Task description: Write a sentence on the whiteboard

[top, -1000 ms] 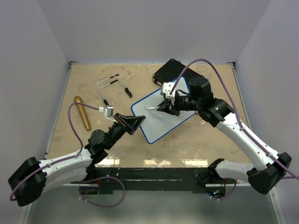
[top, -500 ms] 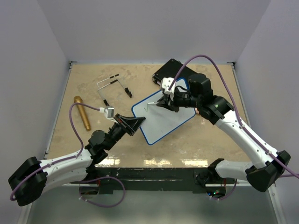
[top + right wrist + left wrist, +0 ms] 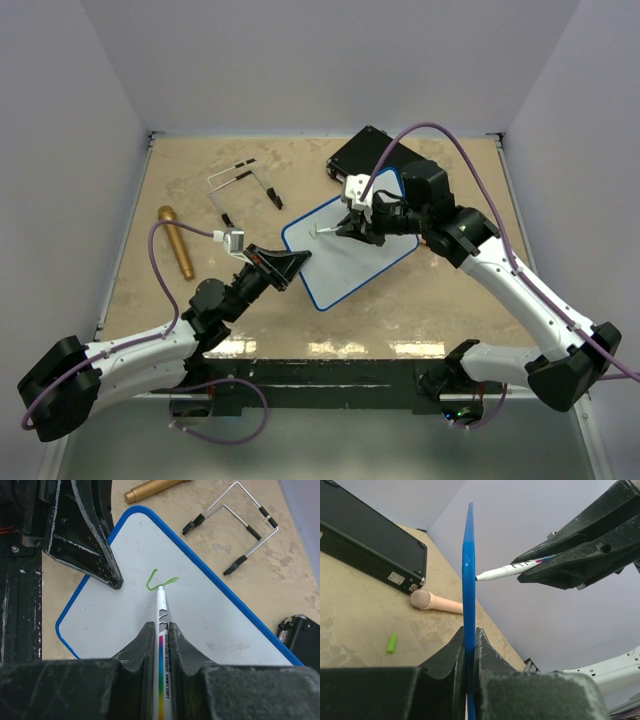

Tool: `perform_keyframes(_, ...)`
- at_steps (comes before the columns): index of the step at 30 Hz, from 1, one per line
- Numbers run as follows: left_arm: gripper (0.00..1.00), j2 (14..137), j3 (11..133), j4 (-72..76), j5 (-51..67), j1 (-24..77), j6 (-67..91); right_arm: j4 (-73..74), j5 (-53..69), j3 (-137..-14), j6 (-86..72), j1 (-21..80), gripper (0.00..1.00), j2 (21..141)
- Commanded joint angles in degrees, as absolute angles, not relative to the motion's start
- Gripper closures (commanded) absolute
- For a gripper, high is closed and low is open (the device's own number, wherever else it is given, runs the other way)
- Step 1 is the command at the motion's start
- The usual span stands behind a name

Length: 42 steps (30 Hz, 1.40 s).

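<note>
The whiteboard (image 3: 350,255), white with a blue rim, is pinched at its near-left edge by my left gripper (image 3: 288,263), which is shut on it. In the left wrist view the board's blue edge (image 3: 468,565) stands upright between the closed jaws of that gripper (image 3: 468,636). My right gripper (image 3: 161,630) is shut on a white marker (image 3: 161,611) whose tip touches the board (image 3: 210,615). Of the sentence, only a short green stroke (image 3: 159,579) shows at the tip. From above, the right gripper (image 3: 352,226) hovers over the board's upper left part.
A black case (image 3: 365,155) lies just behind the board. A gold cylinder (image 3: 176,241) and a wire stand (image 3: 240,188) lie at the left. The left wrist view shows a peach-coloured cylinder (image 3: 437,601) and a small green cap (image 3: 392,643) on the table.
The right gripper moved the marker a little away across the board and back, leaving a green stroke. The left arm and the board stayed put.
</note>
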<state>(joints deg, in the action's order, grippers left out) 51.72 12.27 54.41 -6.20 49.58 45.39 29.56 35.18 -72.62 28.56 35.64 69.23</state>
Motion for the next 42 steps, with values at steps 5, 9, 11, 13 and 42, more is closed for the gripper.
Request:
perform_keyframes(5, 1.00, 49.8, 13.4, 66.3, -5.9, 49.9, 45.9, 30.8, 37.2, -72.2, 30.2, 35.6, 1.00, 68.2)
perform_keyframes(9, 1.00, 50.1, 13.4, 66.4, -5.9, 49.9, 46.0, 31.1, 37.7, -72.5, 30.3, 35.6, 1.00, 68.8)
perform_keyframes(11, 1.00, 50.0, 13.4, 66.4, -5.9, 50.0, 45.9, 31.2, 37.1, -72.3, 30.4, 35.7, 1.00, 68.8)
perform_keyframes(13, 1.00, 49.7, 13.4, 66.2, -5.9, 49.9, 45.8, 31.5, 36.7, -72.0, 30.7, 35.6, 1.00, 68.8)
perform_keyframes(42, 1.00, 47.8, 13.1, 64.1, -6.8, 49.8, 44.6, 38.6, 42.1, -73.5, 35.9, 35.7, 1.00, 68.9)
